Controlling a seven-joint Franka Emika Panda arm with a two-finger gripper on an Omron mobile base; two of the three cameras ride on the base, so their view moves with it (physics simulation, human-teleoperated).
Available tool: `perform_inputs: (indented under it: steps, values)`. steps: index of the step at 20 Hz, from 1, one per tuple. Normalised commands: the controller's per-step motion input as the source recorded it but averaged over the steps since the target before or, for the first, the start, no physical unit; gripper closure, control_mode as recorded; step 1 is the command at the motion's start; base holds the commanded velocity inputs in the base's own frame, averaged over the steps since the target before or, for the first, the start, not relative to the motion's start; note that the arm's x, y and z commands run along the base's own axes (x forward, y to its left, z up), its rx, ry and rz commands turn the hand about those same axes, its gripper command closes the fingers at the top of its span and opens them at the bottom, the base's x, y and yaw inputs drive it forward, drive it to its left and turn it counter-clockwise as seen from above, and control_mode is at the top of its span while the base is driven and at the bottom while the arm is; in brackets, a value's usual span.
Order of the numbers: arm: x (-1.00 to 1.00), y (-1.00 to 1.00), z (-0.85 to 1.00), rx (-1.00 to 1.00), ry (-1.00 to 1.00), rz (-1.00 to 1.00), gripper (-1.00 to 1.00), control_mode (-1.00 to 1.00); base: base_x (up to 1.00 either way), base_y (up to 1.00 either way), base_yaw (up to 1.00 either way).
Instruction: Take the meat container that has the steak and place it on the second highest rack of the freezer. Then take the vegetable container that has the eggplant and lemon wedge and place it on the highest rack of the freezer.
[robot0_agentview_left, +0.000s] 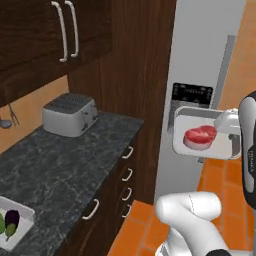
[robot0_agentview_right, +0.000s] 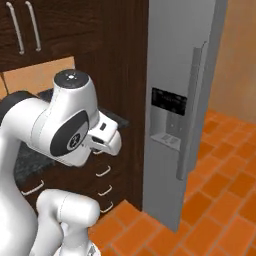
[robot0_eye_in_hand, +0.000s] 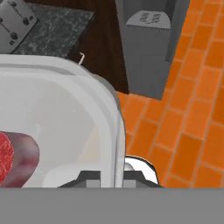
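- Fingers (robot0_eye_in_hand: 111, 177) clamp the rim of the white tray (robot0_agentview_left: 227, 150), held in the air.
- Steak (robot0_agentview_left: 200, 136) lies in it, freezer (robot0_agentview_left: 192, 65) door at 12 o'clock.

I've got the freezer (robot0_agentview_left: 200, 60) as my anchor. Before its door, the meat container (robot0_agentview_left: 206, 134) hangs in the air with the steak (robot0_agentview_left: 200, 137) in it, the tool (robot0_eye_in_hand: 111, 178) clamped on its rim. Left of the freezer runs the desk (robot0_agentview_left: 65, 160): toaster (robot0_agentview_left: 69, 114) at the back, vegetable container (robot0_agentview_left: 24, 214) nearest me, eggplant (robot0_agentview_left: 12, 220) inside.
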Motion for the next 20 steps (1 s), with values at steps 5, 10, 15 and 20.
perform_inputs:
  steps: [5,10,15,20]
  values:
    - [0.0,0.0,0.0,0.0,0.0,0.0,1.0,1.0,-0.15,-0.67,-0.42]
    - [0.0,0.0,0.0,0.0,0.0,0.0,1.0,1.0,-0.19,-0.83,-0.3]
    - [0.0,0.0,0.0,0.0,0.0,0.0,1.0,1.0,-0.03,-0.52,-0.22]
    - [0.0,0.0,0.0,0.0,0.0,0.0,1.0,1.0,0.0,0.06,-0.52]
